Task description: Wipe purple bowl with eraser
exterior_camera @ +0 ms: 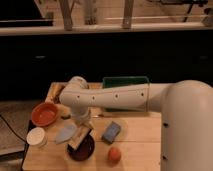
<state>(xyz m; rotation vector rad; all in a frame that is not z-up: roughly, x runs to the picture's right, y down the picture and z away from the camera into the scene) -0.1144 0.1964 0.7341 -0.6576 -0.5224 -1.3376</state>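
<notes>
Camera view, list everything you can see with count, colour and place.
purple bowl: one, very dark purple, table front left
eraser: one, tan with dark edge, tilted over the purple bowl
orange bowl: one, orange-red, table left edge
round container: one, white, front left corner
flat pale piece: one, pale grey, left of the purple bowl
blue block: one, blue, right of the purple bowl
round item: one, orange, front, right of the purple bowl
green tub: one, green, table back, partly behind the arm
table: one, light wood, centre
arm: one, white, reaching in from the right
gripper: one, colour unclear, at the arm's end, right above the eraser
</notes>
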